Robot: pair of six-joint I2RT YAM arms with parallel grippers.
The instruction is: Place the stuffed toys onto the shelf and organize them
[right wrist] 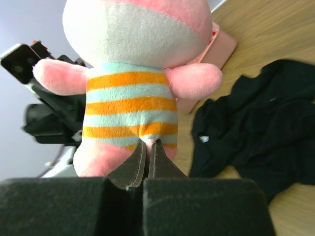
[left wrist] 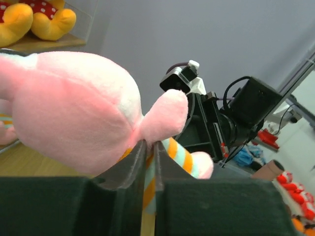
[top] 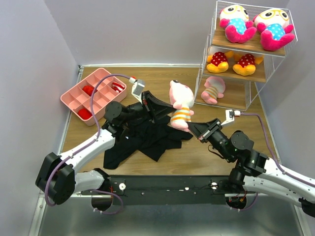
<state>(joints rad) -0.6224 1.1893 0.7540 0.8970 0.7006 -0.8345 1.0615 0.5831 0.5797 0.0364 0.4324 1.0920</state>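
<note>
A black garment (top: 142, 140) lies crumpled at mid-desk, just past the near edge, with the left arm stretched across it. Over its right side both claws meet on one striped doll (top: 180, 105), which is held off the desk with its head toward the far edge.

The right claw (top: 193, 127) comes in from the near right. Its wrist view shows what the top view hides: the fingers (right wrist: 134, 164) are almost together, nipping the doll's seat between the legs. The left claw (top: 162, 107) grips from the left. Its wrist view shows the fingers (left wrist: 132, 164) pinched on the doll below the head, with the right wrist close behind.

A pink tray (top: 69, 101) sits toward the far left corner. The shelf (top: 236, 97) stands in the far right corner, just beyond the held doll. It holds a second striped doll (top: 213, 89) on the bottom board, two yellow dolls (top: 219, 61) on the middle board and two blue dolls (top: 236, 22) on top.
</note>
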